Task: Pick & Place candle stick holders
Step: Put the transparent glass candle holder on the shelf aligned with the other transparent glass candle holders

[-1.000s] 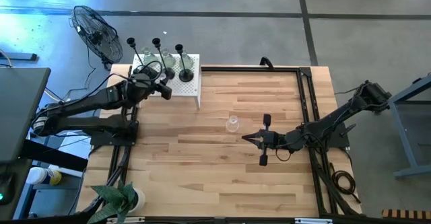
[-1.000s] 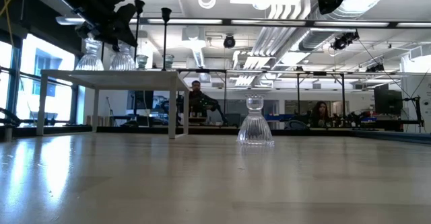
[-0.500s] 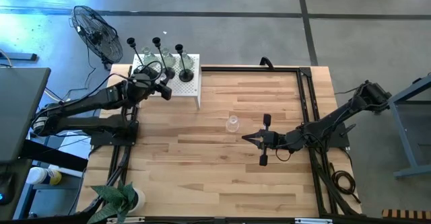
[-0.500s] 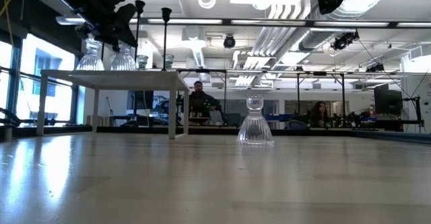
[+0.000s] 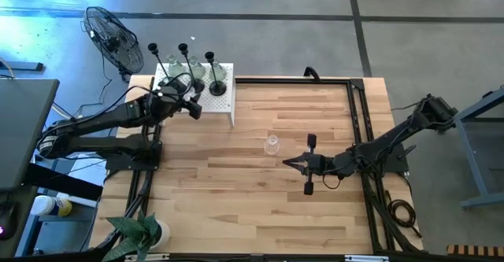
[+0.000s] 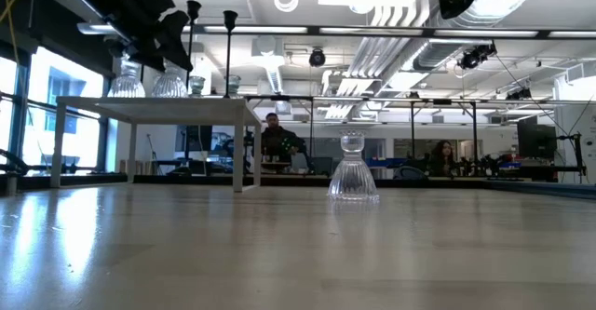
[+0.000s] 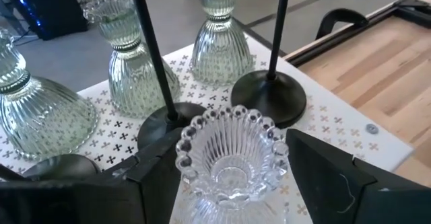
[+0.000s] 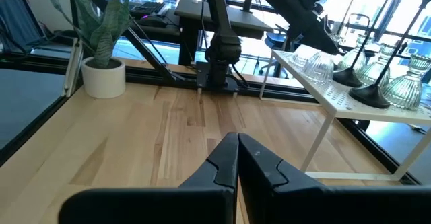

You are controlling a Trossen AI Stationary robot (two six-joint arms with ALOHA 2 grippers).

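I have the left gripper (image 7: 229, 177) over the white perforated stand (image 5: 223, 105) at the table's far left corner, its fingers (image 7: 323, 173) standing on either side of a clear-glass candle holder (image 7: 229, 157). I cannot tell whether they touch the glass. That holder sits on the stand just beside 2 black holder bases (image 7: 268, 101); 3 more glass holders (image 7: 131, 69) stand behind. From above I count 3 black stemmed holders (image 5: 214, 75) on the stand. 1 glass holder (image 5: 272, 145) stands alone mid-table, near my right gripper (image 5: 288, 161), which is clenched empty and high over the wood.
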